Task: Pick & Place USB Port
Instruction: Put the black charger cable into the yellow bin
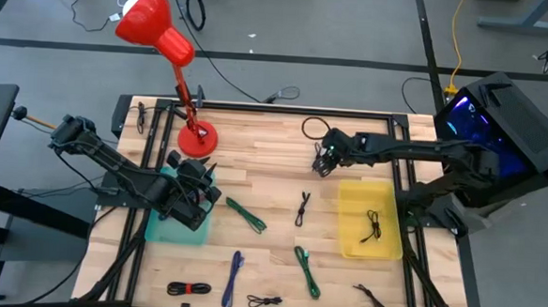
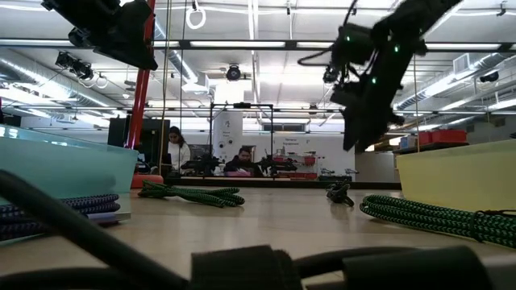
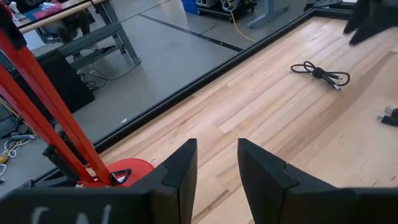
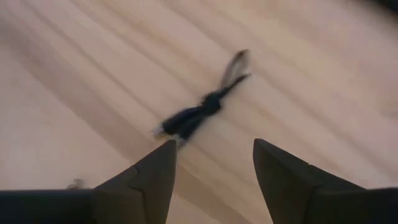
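Approach step: right gripper (image 4: pixel 211 168), jaws spread and empty, hovers over a bundled black cable (image 4: pixel 202 112) on the table (image 1: pixel 273 163); next, descend and pinch it. Left gripper (image 3: pixel 214 168) waits, jaws parted.

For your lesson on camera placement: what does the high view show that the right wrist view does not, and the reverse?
Only the high view shows the red lamp, the yellow bin, the teal bin, the left claw above it, and cables scattered across the table. Only the right wrist view shows the right claw from close up, fingers spread open. Both show the bundled black cable on the wood.
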Available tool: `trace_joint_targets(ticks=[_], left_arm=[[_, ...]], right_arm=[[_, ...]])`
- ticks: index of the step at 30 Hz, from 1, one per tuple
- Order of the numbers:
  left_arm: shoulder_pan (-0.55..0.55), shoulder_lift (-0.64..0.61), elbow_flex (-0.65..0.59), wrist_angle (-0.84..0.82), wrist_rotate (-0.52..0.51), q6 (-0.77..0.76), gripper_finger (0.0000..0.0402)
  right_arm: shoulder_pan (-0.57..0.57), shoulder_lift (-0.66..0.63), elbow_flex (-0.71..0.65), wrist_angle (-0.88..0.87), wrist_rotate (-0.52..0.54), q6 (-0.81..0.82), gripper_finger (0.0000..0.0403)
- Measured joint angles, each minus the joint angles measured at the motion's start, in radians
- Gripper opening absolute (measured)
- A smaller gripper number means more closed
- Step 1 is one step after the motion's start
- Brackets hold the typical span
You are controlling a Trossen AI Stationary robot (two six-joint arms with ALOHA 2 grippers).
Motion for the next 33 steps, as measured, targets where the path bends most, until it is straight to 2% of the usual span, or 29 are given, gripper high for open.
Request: trace_joint_targets(ticks=[3, 9, 14, 17, 33], left_arm=[[0.0, 0.0, 0.0, 0.0, 0.0, 0.0, 0.0122], [0.0, 0.0, 0.0, 0.0, 0.0, 0.0, 0.0122], [0.0, 0.0, 0.0, 0.0, -0.001, 0.0, 0.0122], [0.0, 0.0, 0.0, 0.0, -0.001, 0.0, 0.0122], [0.0, 0.0, 0.0, 0.0, -0.001, 0.0, 0.0122]], right_arm=[[-0.047, 0.0, -0.06, 0.119, -0.068, -0.002, 0.0226], [-0.086, 0.0, -0.111, 0.159, -0.064, 0.001, 0.0237], [-0.086, 0.0, -0.172, 0.333, -0.074, 0.017, 0.0238], [-0.086, 0.009, -0.191, 0.362, -0.073, 0.027, 0.0238], [-0.086, 0.203, -0.195, 0.508, -0.064, 0.063, 0.0238]])
